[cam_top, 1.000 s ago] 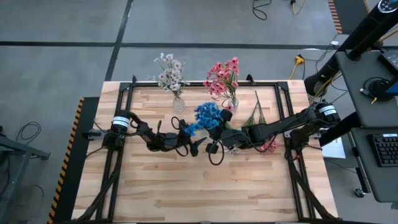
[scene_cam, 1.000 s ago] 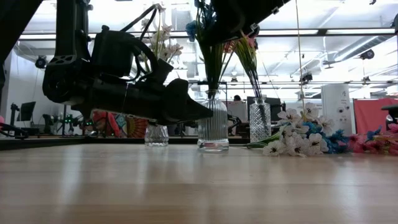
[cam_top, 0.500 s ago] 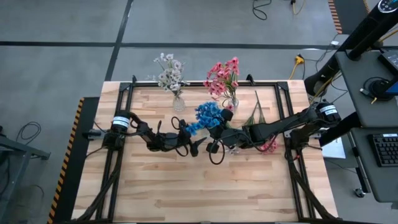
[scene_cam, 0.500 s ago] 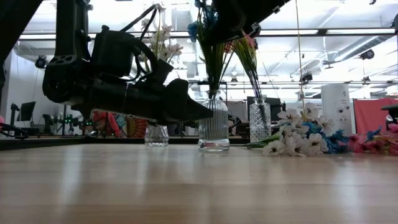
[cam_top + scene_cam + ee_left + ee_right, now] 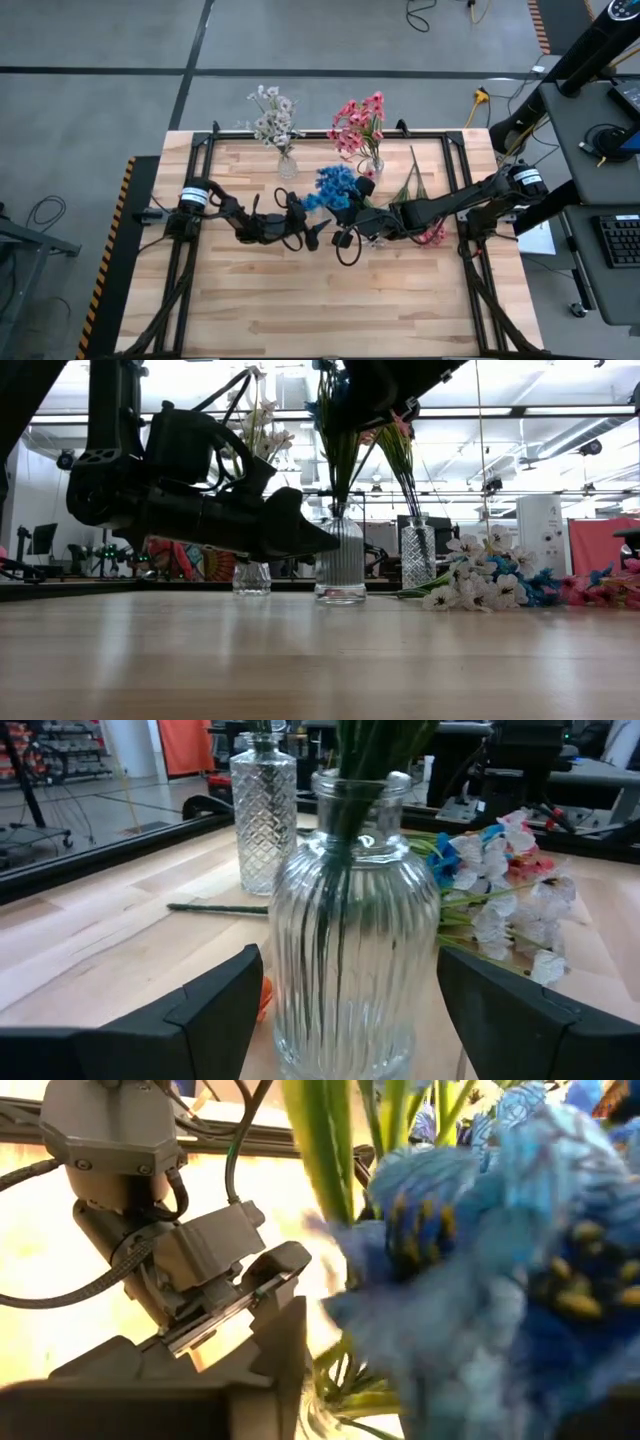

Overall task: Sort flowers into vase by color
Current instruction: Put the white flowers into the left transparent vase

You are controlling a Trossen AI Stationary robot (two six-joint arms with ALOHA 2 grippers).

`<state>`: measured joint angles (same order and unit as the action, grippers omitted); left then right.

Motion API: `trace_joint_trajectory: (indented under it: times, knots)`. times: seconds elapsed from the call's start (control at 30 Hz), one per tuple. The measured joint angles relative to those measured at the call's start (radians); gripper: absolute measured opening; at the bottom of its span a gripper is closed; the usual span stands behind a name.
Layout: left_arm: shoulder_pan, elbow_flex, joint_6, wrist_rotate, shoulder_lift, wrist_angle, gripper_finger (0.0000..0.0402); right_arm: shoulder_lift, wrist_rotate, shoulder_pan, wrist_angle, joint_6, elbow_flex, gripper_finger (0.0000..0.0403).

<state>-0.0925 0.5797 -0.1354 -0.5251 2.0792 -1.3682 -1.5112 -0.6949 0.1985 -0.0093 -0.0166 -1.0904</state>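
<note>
A clear ribbed vase (image 5: 340, 565) stands upright on the table and holds the green stems of a blue flower spray (image 5: 330, 185). My left gripper (image 5: 314, 233) reaches in from the table's left and is shut on this vase (image 5: 350, 940). My right gripper (image 5: 346, 213) hangs above the vase mouth and is open. The blue blossoms (image 5: 480, 1250) and their stems sit between its fingers. White flowers (image 5: 272, 118) and pink flowers (image 5: 360, 125) stand in two other vases near the far edge. My left gripper pinches the ribbed vase's body at mid-height (image 5: 290, 955) between its two fingers (image 5: 215, 1010), level, from the table's left. The vase stays upright with its base on the table. My right gripper has the blue spray between its open fingers (image 5: 265, 1370); I cannot tell whether they touch it.
Loose white, blue and pink sprays (image 5: 480, 585) lie in a heap on the table's right side (image 5: 425, 232), with one bare stem (image 5: 215, 908) beside them. A diamond-cut vase (image 5: 263, 810) stands just beyond the ribbed one, and a small vase (image 5: 251, 575) farther left.
The blue blossoms have swung a little toward the far edge above the vase. The ribbed vase has kept its place in my left gripper's hold. Both arms have otherwise kept their places.
</note>
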Motion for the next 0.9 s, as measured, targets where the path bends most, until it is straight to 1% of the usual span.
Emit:
trace_joint_trajectory:
  times: [0.13,0.27,0.4,0.6,0.9]
  knots:
    - [-0.004,-0.004,-0.007,0.000,-0.003,0.000,0.0281,0.000,-0.001,0.002,-0.001,-0.002,0.000,0.0146]
    - [-0.009,-0.006,-0.023,-0.016,-0.004,0.000,0.0281,0.002,-0.002,0.010,-0.011,-0.013,0.000,0.0162]
    - [-0.012,-0.006,-0.023,-0.016,-0.004,0.000,0.0281,0.003,-0.004,0.020,-0.014,-0.013,0.000,0.0169]
    - [-0.012,-0.011,-0.024,-0.018,-0.015,0.000,0.0281,0.014,-0.008,0.026,-0.031,-0.012,0.000,0.0167]
    - [-0.023,-0.027,-0.002,-0.072,-0.034,0.000,0.0281,0.055,-0.011,0.030,-0.068,-0.046,0.000,0.0179]
